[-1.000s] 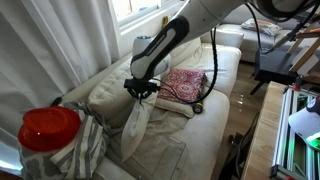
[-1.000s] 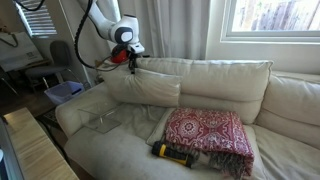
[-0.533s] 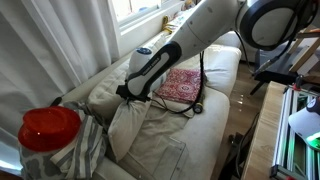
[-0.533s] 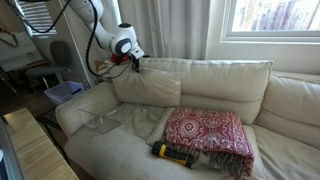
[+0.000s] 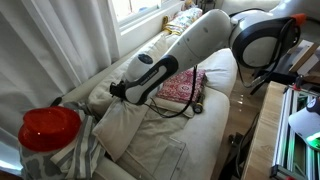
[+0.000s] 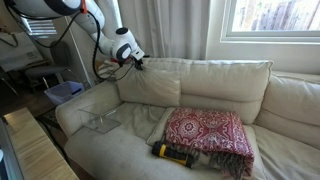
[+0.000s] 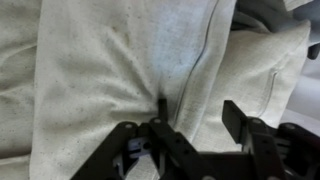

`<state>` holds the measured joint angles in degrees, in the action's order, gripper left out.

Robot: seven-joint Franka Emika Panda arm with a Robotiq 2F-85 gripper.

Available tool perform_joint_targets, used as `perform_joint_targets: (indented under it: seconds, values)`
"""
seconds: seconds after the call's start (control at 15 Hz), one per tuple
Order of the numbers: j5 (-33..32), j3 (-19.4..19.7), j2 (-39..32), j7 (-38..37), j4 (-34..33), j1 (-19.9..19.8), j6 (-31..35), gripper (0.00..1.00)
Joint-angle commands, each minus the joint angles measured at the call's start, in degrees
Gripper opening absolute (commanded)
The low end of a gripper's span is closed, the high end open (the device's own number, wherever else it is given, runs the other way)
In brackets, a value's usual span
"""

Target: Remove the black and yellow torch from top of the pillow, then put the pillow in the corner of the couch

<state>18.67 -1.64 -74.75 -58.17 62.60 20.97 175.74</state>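
The cream pillow leans in the corner of the couch, against the rounded arm and back cushion. It also shows as the pillow at the couch corner. My gripper sits at its top edge, also seen as the gripper. In the wrist view the gripper is open, its jaws apart over the pillow fabric, one fingertip beside a seam. The black and yellow torch lies on the seat, clear of the pillow.
A red patterned blanket lies on the seat beside the torch, also seen as the blanket. A clear box rests on the seat near the corner. A red-capped object fills the foreground. A wooden table stands before the couch.
The pillow hung from the shut gripper a second ago. The arm carried it across into the couch corner, and the jaws have since spread apart.
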Motion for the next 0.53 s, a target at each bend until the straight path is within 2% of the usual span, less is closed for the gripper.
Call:
perform_joint_targets:
  seconds: [0.0, 0.07, 0.27, 0.33, 0.4, 0.47]
  values:
    - [0.59, 0.61, -3.99, -1.71, -5.76, -0.21, 2.78, 0.92]
    - [0.74, 1.07, -3.55, -2.35, -5.5, -0.12, 2.37, 0.98]
    - [0.87, 4.22, -1.68, -4.67, -3.66, 0.72, 1.32, 1.0]
    - [0.91, 5.15, -1.56, -5.51, -3.45, 0.86, 0.8, 0.75]
    - [0.81, 6.57, -1.58, -6.59, -3.3, 1.38, 0.49, 0.75]
    - [0.7, 7.52, -1.83, -7.38, -3.41, 1.77, 0.24, 0.7]
